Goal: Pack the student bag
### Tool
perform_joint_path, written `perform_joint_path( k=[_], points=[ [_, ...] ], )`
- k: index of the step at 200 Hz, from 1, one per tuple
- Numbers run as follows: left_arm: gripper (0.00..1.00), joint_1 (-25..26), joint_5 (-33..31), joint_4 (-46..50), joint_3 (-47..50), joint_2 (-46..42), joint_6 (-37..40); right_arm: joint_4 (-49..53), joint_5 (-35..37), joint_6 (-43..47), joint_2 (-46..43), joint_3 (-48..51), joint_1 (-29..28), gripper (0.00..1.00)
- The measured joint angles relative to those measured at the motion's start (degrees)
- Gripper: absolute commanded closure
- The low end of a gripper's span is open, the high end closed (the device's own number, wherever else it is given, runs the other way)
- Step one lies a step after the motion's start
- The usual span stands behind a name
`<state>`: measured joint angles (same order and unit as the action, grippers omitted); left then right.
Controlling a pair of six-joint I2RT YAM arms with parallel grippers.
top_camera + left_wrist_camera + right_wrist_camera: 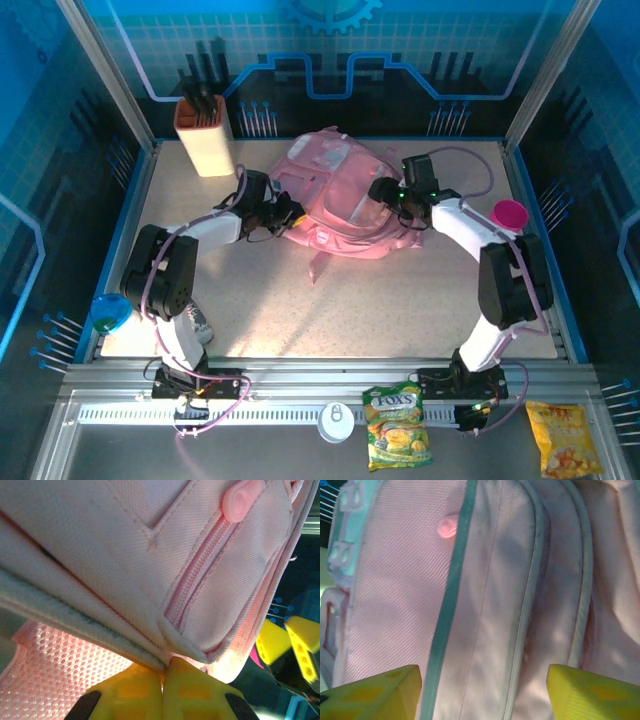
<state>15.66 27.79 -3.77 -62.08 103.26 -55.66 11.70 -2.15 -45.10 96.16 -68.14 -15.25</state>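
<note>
The pink student bag (340,195) lies on the table at the back middle. My left gripper (287,214) is at the bag's left edge. In the left wrist view its yellow fingers (135,690) are pressed together, and my left gripper (165,667) pinches a piped seam of the pink fabric (150,555) at their tips. My right gripper (386,190) is at the bag's right side. In the right wrist view my right gripper (482,695) is open, its fingers (370,695) wide apart over the bag's fabric and a teal trim strip (451,595), holding nothing.
A tan holder (205,135) with dark items stands at the back left. A magenta cup (510,213) sits at the right edge and a blue round object (110,312) at the left edge. Two snack packets (397,428) (563,437) and a white disc (335,420) lie on the near rail.
</note>
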Motion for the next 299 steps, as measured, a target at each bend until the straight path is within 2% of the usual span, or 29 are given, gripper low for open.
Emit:
perform_joint_path(
  k=[29, 58, 92, 120, 145, 180, 216, 268, 299],
  points=[
    [1.00, 0.81, -0.26, -1.25, 0.46, 0.00, -1.05, 4.59, 4.24, -0.13, -8.33, 1.55, -3.10, 0.33],
    [1.00, 1.03, -0.33, -1.97, 0.55, 0.00, -1.44, 5.90, 9.22, -4.79, -12.96, 4.46, -11.89, 0.38],
    [1.00, 1.03, 0.15, -2.21, 0.55, 0.00, -1.44, 5.33, 14.95, -13.07, -11.72, 7.17, -22.82, 0.44],
    [1.00, 1.03, 1.03, -2.78, 0.57, 0.00, -1.46, 1.55, 17.57, -18.29, -7.06, 7.41, -28.09, 0.51],
    [1.00, 1.03, 1.66, -3.21, 0.76, 0.00, -1.46, -1.44, 18.23, -20.39, -2.21, 7.26, -29.49, 0.57],
    [1.00, 1.03, 2.38, -3.69, 0.76, 0.07, -1.49, -3.76, 18.25, -22.03, 3.43, 5.31, -29.73, 0.58],
    [1.00, 1.03, 3.30, -4.17, 0.76, 0.31, -1.66, -5.75, 18.25, -21.94, 5.79, 2.73, -29.68, 0.60],
    [1.00, 1.03, 4.24, -4.33, 0.76, 0.83, -2.51, -7.54, 18.27, -21.62, 8.55, -1.25, -29.27, 0.68],
    [1.00, 1.03, 4.50, -4.48, 0.74, 0.85, -2.54, -6.62, 18.84, -22.25, 9.60, -1.73, -28.94, 0.67]
  ],
)
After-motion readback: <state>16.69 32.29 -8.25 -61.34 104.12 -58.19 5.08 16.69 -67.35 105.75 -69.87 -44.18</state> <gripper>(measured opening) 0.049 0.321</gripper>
